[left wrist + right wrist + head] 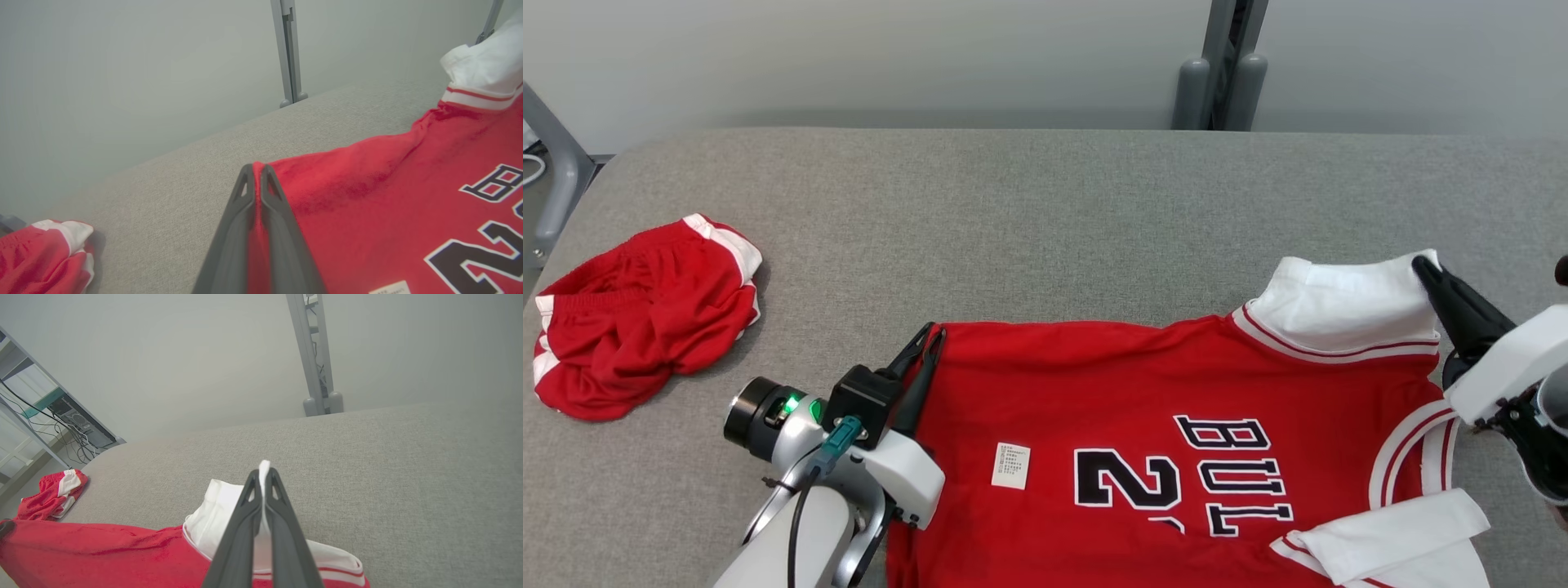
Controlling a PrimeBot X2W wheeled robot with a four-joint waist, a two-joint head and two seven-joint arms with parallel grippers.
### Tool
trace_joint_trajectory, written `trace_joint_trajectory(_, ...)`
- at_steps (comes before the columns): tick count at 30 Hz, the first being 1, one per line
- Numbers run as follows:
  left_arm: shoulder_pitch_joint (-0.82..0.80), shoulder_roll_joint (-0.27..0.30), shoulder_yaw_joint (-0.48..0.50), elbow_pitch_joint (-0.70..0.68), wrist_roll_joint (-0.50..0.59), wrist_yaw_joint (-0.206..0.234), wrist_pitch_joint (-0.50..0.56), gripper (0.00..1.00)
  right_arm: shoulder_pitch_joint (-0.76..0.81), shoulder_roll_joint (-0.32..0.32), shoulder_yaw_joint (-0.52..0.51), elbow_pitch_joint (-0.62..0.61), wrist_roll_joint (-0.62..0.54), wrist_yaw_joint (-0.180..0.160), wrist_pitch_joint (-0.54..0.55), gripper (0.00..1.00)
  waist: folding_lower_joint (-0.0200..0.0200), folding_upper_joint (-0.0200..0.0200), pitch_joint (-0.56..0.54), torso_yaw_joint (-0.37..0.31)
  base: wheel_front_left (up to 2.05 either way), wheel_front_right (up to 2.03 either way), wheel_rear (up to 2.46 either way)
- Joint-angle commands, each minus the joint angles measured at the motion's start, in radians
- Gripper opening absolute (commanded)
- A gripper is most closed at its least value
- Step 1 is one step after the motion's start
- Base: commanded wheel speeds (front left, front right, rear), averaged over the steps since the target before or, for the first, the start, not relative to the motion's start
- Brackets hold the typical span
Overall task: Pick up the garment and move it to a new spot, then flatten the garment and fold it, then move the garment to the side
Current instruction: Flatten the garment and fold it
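While both grippers pinch its far edge, jersey lies spread on near right of table.
Left gripper: fingers pressed together on red far-left corner. Right gripper: fingers shut on the white far sleeve. Judged: placing looks done, flattening in hand; body mostly smooth, near sleeve doubled over, near part out of frame. Fold and move aside not yet done. Crumpled shorts sit at left, well apart from jersey, and may crowd that side. Posts stand beyond the far edge, no hindrance.
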Motion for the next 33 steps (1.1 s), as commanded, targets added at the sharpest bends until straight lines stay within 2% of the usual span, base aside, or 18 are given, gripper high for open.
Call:
trace_joint_trajectory(1, 0.02, 0.018, -0.002, -0.018, -0.005, -0.001, 0.006, 0.0, 0.032, -0.013, -0.009, -0.018, 0.02, 0.0, 0.001, 0.0, 0.0, -0.0001, -0.014, -0.003, 0.0, 0.0, 0.0)
trace_joint_trajectory(14, 0.097, 0.132, -0.064, -0.102, 0.039, -0.031, 0.075, 0.0, 0.238, -0.073, -0.076, -0.147, 0.136, 0.0, 0.114, 0.0, 0.0, -0.0001, -0.046, -0.023, 0.0, 0.0, 0.0)
trace_joint_trajectory(33, 0.118, 0.213, -0.125, -0.128, 0.059, -0.072, 0.147, 0.0, 0.407, -0.08, -0.213, -0.253, 0.183, 0.0, 0.38, 0.0, 0.0, -0.0001, -0.03, -0.027, 0.0, 0.0, 0.0)
